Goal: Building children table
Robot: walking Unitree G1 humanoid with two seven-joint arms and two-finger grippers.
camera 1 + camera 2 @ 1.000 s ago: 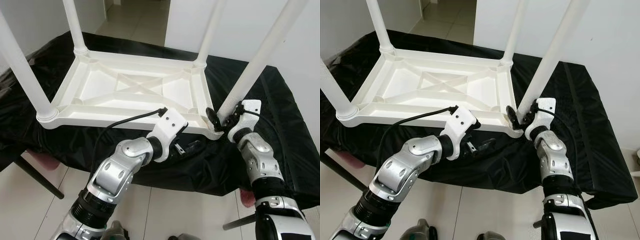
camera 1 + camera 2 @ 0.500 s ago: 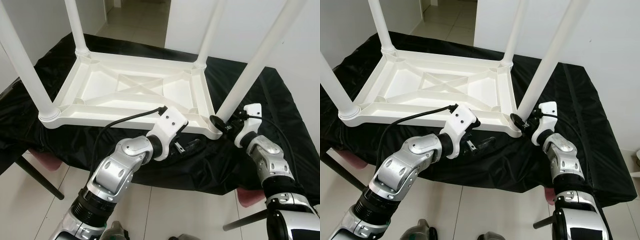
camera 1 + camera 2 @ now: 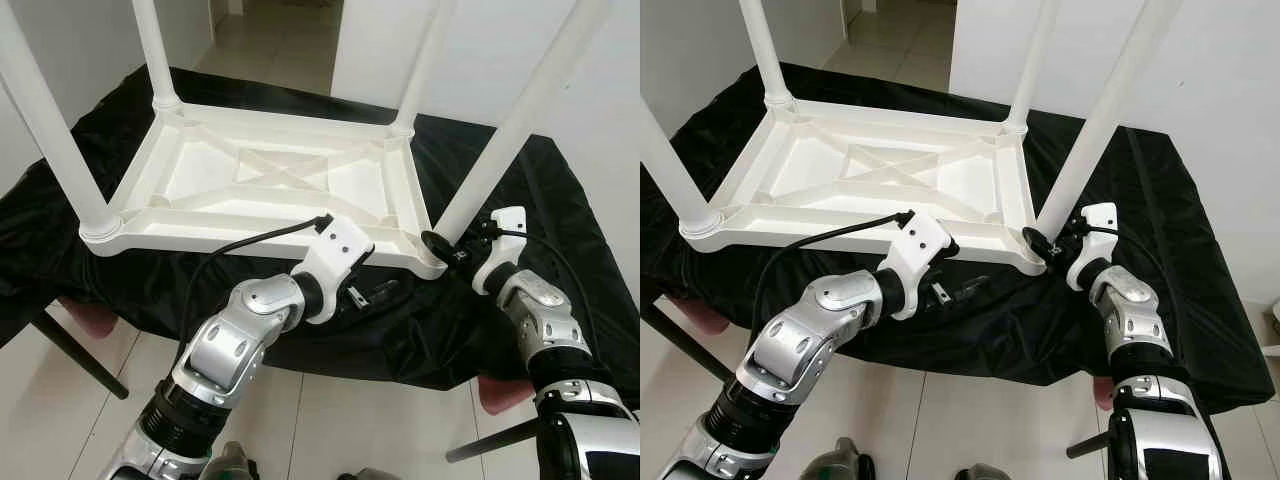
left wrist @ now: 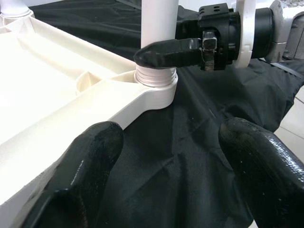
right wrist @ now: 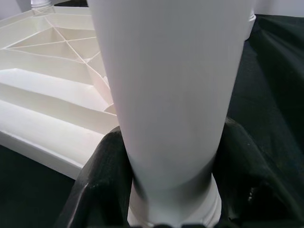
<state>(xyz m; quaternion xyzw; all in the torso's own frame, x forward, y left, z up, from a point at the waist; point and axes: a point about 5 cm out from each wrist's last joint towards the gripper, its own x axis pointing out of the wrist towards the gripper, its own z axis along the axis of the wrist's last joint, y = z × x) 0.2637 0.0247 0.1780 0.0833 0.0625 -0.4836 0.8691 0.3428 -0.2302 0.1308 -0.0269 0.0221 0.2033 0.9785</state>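
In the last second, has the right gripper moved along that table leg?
No. The right gripper stayed at the leg's base, next to the corner socket of the tabletop; a second ago it gripped the leg at about the same height.

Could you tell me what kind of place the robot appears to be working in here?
Probably a room in a home: pale tiled floor, plain white walls and a doorway behind. An upturned white children's table lies on a black-draped work surface.
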